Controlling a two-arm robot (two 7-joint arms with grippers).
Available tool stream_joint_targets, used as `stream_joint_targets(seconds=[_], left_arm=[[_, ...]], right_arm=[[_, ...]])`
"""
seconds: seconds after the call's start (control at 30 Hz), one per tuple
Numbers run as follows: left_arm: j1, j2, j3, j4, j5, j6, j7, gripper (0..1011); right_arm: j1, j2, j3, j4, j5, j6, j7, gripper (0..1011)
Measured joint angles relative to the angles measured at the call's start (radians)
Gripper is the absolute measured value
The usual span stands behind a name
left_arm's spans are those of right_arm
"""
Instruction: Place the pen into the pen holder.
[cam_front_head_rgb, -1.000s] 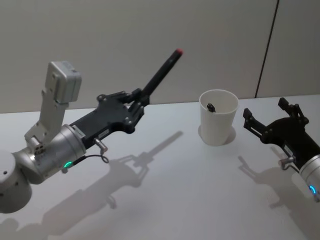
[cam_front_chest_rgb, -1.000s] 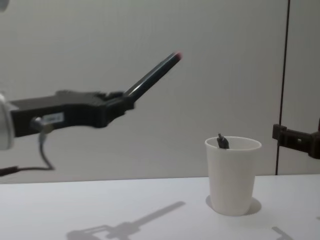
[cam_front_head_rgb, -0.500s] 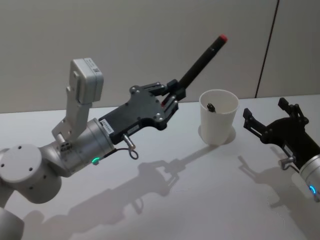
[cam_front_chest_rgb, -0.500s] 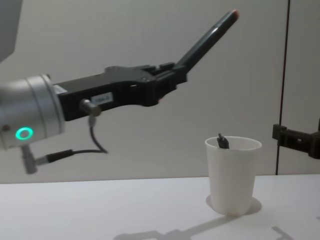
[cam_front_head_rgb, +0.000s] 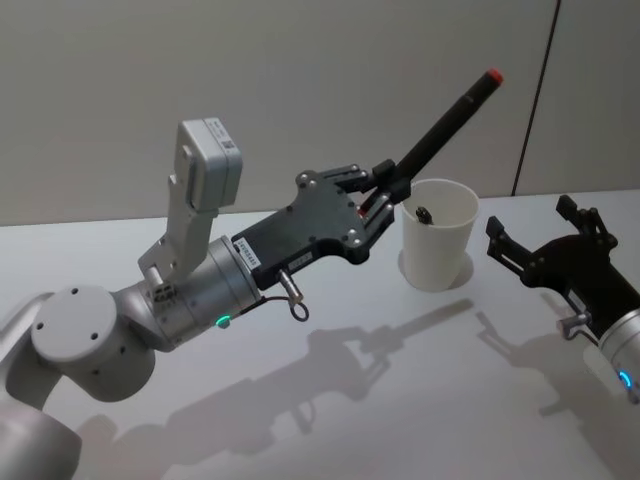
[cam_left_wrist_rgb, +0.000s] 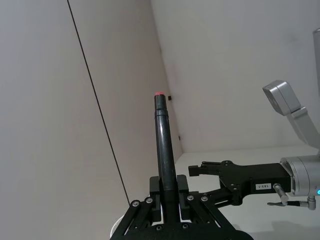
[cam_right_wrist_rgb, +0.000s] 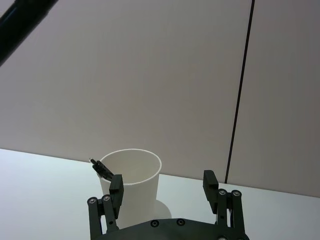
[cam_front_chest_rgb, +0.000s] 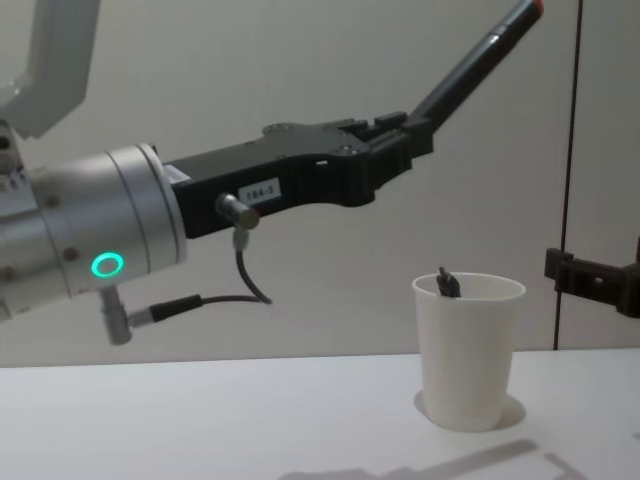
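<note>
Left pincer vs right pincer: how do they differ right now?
Left pincer is shut on the pen, which tilts upward; right pincer is open and empty. Left pincer hangs above rim level of the pen holder, on its left; right pincer sits about rim height, on its right. Both are black and flank the pen holder.

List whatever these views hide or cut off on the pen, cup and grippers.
- Held pen: lower end hidden inside the left gripper, head view.
- Dark tip in the pen holder: everything below the rim hidden by the wall, chest view.
- Right gripper: cut off by the chest view's right edge.
</note>
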Motion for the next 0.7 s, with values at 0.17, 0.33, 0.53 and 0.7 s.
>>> stream_joint_targets(seconds=[0.17,0.33,0.53,0.7], left_arm=[[-0.005,-0.008,0.006,0.005,0.012,0.007,-0.003,193],[-0.012,-0.015,0.012,0.013,0.029,0.020,-0.004,193],[-0.021,-0.022,0.017,0.023,0.050,0.035,-0.003,193],[-0.024,-0.024,0.019,0.029,0.059,0.042,-0.002,193]], right_arm=[[0.000,0.000,0.000,0.000,0.000,0.000,0.000,1001],[0.000,0.000,0.000,0.000,0.000,0.000,0.000,1001],[0.000,0.000,0.000,0.000,0.000,0.000,0.000,1001],[0.000,0.000,0.000,0.000,0.000,0.000,0.000,1001]])
